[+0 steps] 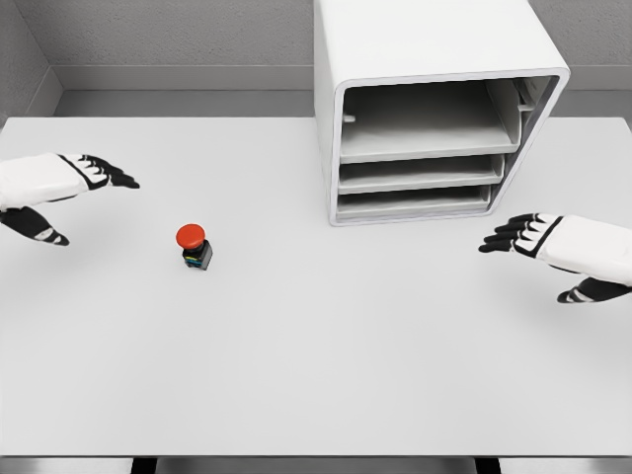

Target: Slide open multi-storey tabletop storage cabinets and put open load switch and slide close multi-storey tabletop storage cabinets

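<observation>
The load switch (194,246), a small dark block with a round red cap, stands upright on the white table (326,355), left of centre. The white storage cabinet (434,109) sits at the back right, its front showing three stacked trays; the top one (420,126) looks pushed in and empty. My left hand (84,188) hovers at the far left, fingers spread, well to the upper left of the switch. My right hand (533,252) hovers at the right, fingers spread, just below and right of the cabinet's lower corner. Neither hand holds anything.
Grey walls rise behind the table. The table's front edge (316,456) runs along the bottom of the view, with dark legs showing below it.
</observation>
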`<action>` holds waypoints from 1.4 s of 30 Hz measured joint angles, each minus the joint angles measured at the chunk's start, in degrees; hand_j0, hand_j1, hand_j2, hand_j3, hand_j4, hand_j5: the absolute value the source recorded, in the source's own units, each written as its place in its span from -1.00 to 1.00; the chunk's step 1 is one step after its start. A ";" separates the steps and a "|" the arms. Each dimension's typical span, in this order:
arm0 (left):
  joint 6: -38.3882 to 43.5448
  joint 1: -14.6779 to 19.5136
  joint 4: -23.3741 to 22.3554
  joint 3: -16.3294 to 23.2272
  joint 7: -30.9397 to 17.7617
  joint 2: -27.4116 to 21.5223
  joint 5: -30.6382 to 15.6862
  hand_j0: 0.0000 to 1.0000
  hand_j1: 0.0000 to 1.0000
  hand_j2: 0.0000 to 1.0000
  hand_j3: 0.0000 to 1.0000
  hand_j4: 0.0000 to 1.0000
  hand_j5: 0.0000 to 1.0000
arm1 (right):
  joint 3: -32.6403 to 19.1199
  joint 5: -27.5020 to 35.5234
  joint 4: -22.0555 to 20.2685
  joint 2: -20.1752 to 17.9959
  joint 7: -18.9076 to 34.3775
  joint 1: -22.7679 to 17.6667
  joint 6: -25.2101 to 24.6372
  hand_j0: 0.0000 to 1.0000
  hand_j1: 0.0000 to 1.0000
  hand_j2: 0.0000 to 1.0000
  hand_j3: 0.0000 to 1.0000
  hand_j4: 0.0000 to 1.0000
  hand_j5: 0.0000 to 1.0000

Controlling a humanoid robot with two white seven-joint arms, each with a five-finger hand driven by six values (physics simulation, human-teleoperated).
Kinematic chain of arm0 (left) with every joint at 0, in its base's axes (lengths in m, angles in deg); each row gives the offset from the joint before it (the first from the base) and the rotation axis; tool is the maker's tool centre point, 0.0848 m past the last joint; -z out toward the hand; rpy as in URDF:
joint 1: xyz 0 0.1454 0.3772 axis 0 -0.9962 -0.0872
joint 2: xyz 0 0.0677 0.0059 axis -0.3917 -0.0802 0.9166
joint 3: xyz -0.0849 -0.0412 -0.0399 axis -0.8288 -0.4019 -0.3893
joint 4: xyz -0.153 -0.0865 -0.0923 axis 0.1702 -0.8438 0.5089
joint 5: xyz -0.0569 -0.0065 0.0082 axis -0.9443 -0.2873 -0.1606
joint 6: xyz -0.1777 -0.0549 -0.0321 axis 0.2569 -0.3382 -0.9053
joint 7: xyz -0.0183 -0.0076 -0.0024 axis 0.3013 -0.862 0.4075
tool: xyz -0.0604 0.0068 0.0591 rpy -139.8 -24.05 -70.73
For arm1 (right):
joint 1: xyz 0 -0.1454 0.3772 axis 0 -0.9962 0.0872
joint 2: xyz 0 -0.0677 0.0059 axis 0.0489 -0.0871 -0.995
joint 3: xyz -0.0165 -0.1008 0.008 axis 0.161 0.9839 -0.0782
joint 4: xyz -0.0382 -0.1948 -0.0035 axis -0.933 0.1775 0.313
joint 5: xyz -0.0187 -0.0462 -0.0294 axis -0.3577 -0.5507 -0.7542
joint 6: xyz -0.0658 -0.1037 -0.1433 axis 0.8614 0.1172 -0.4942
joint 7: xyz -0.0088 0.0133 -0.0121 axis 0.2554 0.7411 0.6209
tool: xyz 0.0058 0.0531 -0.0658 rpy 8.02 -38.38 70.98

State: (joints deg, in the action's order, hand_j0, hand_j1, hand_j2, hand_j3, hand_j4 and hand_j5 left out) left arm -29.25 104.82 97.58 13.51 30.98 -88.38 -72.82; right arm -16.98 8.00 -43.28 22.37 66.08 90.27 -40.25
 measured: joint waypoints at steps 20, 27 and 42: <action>-0.01 1.76 5.49 4.52 -7.66 6.91 1.79 1.00 1.00 1.00 1.00 1.00 1.00 | 11.77 0.26 3.40 5.43 -0.01 22.50 -0.05 1.00 1.00 1.00 1.00 1.00 1.00; -0.01 3.69 1.94 4.61 -7.69 10.81 3.49 1.00 1.00 1.00 1.00 1.00 1.00 | 19.59 -0.05 9.15 8.94 0.00 28.04 -0.02 1.00 1.00 1.00 1.00 1.00 1.00; -0.01 6.33 -6.74 8.53 -7.59 18.84 8.61 0.99 0.99 0.99 0.99 0.99 0.99 | 28.32 4.48 25.47 17.68 -0.02 39.20 -0.57 1.00 1.00 1.00 1.00 1.00 1.00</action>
State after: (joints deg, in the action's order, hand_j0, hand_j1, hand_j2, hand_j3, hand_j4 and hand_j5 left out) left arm -29.26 111.15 90.84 22.03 23.39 -69.54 -64.21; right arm 11.34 12.48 -17.81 40.06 66.06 129.47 -40.82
